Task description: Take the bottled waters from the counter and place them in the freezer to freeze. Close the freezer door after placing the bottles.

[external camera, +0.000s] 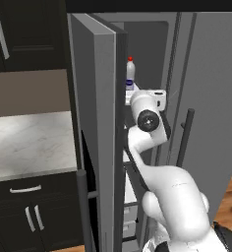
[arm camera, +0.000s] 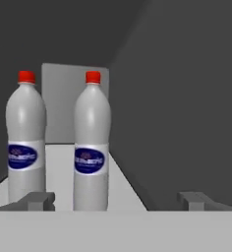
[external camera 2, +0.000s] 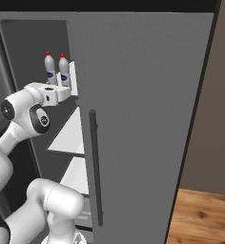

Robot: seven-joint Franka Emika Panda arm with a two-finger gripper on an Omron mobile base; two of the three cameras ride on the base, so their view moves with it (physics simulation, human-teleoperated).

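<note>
Fingers [arm camera: 120, 201] are spread wide apart, gripping nothing, with the nearer bottle [arm camera: 91, 147] standing upright beyond them on the white shelf [arm camera: 123, 189] inside the freezer [external camera 2: 35, 52]. Second bottle [arm camera: 25, 142] stands upright just beside it, closer to the shelf's other edge. Freezer door [external camera: 96, 133] is hanging open, next to the marble bench [external camera: 29, 142]

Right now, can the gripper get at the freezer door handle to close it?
Probably not directly: the gripper, jaws open, is inside the freezer facing two bottles. The freezer door stands open beside the arm; it must withdraw first.
</note>
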